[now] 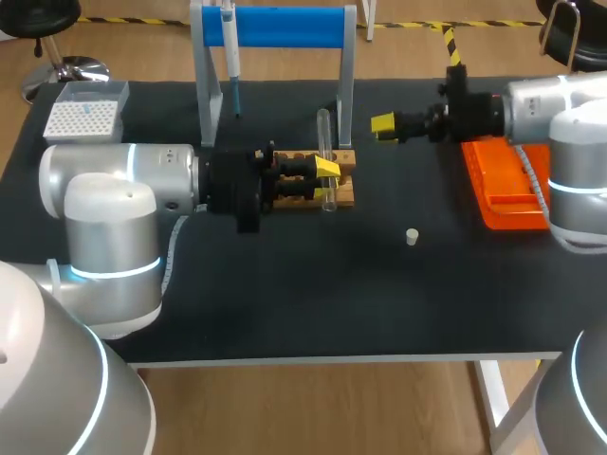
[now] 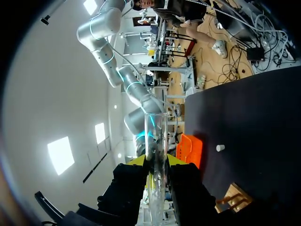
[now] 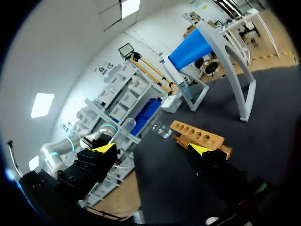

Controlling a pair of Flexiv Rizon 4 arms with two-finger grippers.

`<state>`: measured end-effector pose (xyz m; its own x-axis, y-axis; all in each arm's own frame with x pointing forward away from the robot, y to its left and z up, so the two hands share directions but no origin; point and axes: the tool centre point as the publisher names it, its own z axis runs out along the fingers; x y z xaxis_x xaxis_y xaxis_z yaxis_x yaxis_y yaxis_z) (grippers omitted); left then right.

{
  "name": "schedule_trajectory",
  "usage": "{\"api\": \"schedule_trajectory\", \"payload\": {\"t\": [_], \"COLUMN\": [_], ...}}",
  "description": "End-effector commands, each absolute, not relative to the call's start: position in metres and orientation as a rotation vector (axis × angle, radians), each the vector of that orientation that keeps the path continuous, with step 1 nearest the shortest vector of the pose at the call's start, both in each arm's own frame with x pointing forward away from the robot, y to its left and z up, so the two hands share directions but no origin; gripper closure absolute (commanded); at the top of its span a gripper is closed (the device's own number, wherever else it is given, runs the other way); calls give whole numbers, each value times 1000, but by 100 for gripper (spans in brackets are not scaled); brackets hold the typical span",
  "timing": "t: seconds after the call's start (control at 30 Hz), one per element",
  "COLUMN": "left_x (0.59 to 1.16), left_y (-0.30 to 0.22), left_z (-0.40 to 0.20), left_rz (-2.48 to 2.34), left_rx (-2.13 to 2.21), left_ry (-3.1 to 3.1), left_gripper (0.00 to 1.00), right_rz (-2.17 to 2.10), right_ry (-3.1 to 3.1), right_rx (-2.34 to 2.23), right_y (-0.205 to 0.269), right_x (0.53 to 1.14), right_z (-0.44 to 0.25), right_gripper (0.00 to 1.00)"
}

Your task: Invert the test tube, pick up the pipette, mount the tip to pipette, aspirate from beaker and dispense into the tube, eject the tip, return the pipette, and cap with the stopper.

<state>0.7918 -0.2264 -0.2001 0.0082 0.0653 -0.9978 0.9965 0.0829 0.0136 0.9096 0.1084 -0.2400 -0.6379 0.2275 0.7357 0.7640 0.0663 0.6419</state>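
A clear test tube (image 1: pixel 323 128) stands upright above the wooden rack (image 1: pixel 345 195), with my left gripper (image 1: pixel 327 170) shut on its middle. In the left wrist view the tube (image 2: pixel 154 136) runs up between the yellow fingertips (image 2: pixel 135 161). My right gripper (image 1: pixel 382 125) hovers open and empty, right of the tube and level with its top. From its wrist view the right gripper (image 3: pixel 153 149) looks toward the rack (image 3: pixel 197 135). The pipette (image 1: pixel 230 47) hangs on the blue-and-white stand (image 1: pixel 285 27). A small white stopper (image 1: pixel 412 237) lies on the black table.
A tip box (image 1: pixel 83 116) sits at the far left of the table. An orange tray (image 1: pixel 503 182) lies at the right, under my right arm. The stand's legs (image 1: pixel 347 85) rise just behind the rack.
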Motion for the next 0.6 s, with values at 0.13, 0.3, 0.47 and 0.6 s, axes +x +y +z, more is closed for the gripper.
{"api": "schedule_trajectory", "payload": {"t": [0.13,0.3,0.47,0.6], "left_x": [792,792,792,792], "left_y": [-226,-226,-226,-226], "left_z": [-200,-200,-200,-200], "left_rz": [-1106,-1106,-1106,-1106], "left_rx": [1200,1200,1200,1200], "left_ry": [1286,1286,1286,1286], "left_gripper": [100,100,100,100], "right_rz": [-1662,-1661,-1660,-1656], "right_ry": [-2109,-2273,-2422,-2504], "right_rx": [-866,-803,-716,-669], "right_y": [114,122,133,138], "right_x": [909,911,912,914], "right_z": [-255,-274,-290,-301], "right_gripper": [0,0,0,0]}}
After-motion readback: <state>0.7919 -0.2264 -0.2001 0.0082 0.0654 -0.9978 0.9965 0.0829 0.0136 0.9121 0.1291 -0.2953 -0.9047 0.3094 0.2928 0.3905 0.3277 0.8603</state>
